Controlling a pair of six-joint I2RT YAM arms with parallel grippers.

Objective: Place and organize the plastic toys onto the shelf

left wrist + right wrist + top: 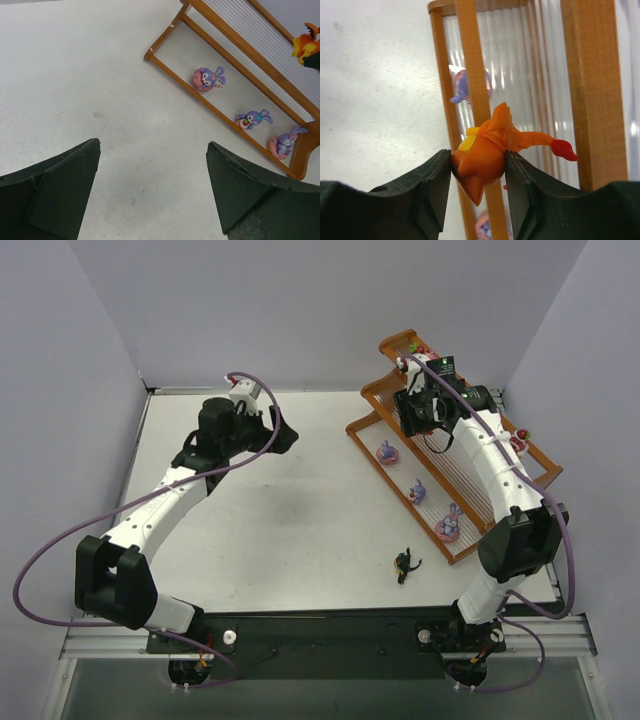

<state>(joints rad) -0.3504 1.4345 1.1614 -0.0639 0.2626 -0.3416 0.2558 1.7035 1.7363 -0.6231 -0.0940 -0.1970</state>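
Note:
The orange-brown shelf [462,480] stands at the right of the table. Three purple toys [387,451] [418,490] [448,528] sit on its lowest tier, also in the left wrist view [209,79] [254,120] [285,144]. A small red toy [519,439] sits on the top tier. A black winged toy [405,563] lies on the table in front of the shelf. My right gripper [479,162] is shut on an orange toy [487,155] with a red-tipped tail, above the shelf's wooden rails [592,90]. My left gripper [152,165] hangs open over bare table, left of the shelf.
Grey walls close in the white table [280,510] on three sides. Another small red-green item [420,348] sits at the shelf's far end. The right arm [500,480] stretches over the upper tiers. Purple cables loop off both arms.

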